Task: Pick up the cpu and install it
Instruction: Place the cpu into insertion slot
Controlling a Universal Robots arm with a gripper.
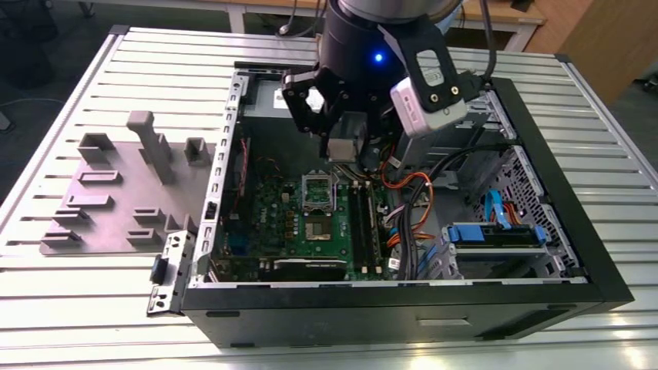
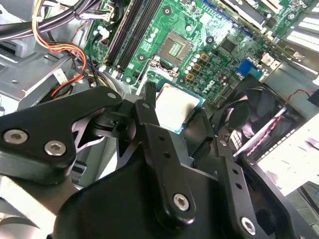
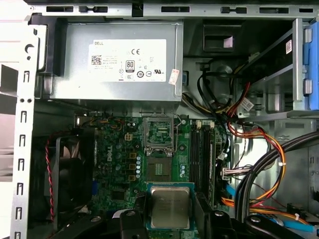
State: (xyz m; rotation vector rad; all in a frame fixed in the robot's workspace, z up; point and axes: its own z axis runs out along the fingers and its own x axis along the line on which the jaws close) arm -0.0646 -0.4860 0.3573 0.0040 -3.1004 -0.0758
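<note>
The cpu (image 3: 170, 206), a flat square chip with a silver-grey lid, sits between my gripper's (image 3: 170, 219) two black fingers (image 3: 141, 206), which are shut on its edges. In the second wrist view the cpu (image 2: 174, 105) hangs above the green motherboard (image 2: 219, 30), some way from the open socket (image 2: 175, 48). The socket (image 3: 160, 169) lies bare, with its metal bracket (image 3: 159, 133) flipped up beside it. In the exterior view my gripper (image 1: 344, 150) hovers over the open computer case (image 1: 575, 285), well above the socket (image 1: 319, 223).
A grey power supply (image 3: 119, 64) fills the case's back wall. Memory slots (image 3: 202, 149) and orange, red and black cables (image 3: 249, 144) run beside the socket. A black fan (image 3: 70, 174) stands on the other side. A grey-purple fixture plate (image 1: 113, 208) lies outside the case, on the exterior view's left.
</note>
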